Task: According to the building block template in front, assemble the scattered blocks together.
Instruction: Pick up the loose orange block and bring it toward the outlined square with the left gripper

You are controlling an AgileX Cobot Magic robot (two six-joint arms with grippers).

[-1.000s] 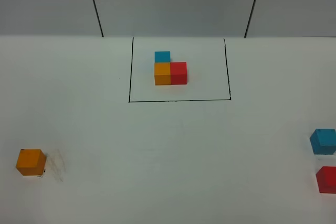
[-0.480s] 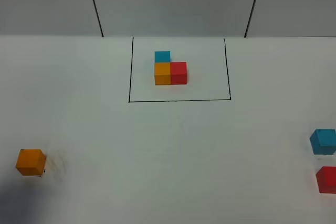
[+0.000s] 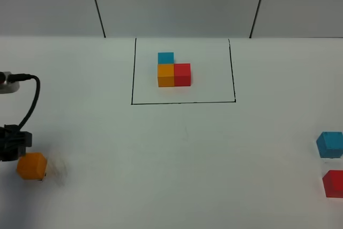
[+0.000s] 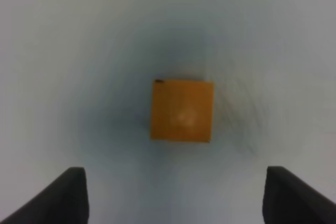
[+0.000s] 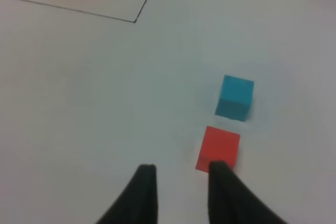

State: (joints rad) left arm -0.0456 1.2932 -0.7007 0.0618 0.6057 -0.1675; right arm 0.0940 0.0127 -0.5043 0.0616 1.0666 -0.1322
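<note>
Jaws: left gripper (image 4: 176,198) spread wide, orange block (image 4: 182,110) ahead, untouched; right gripper (image 5: 181,192) narrow gap, holding nothing, red block (image 5: 219,148) some way off. Open table (image 3: 177,154) round both.

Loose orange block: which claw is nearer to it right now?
Left. The left claw hangs open close above the loose orange block; the right claw is far off, high above the table.
</note>
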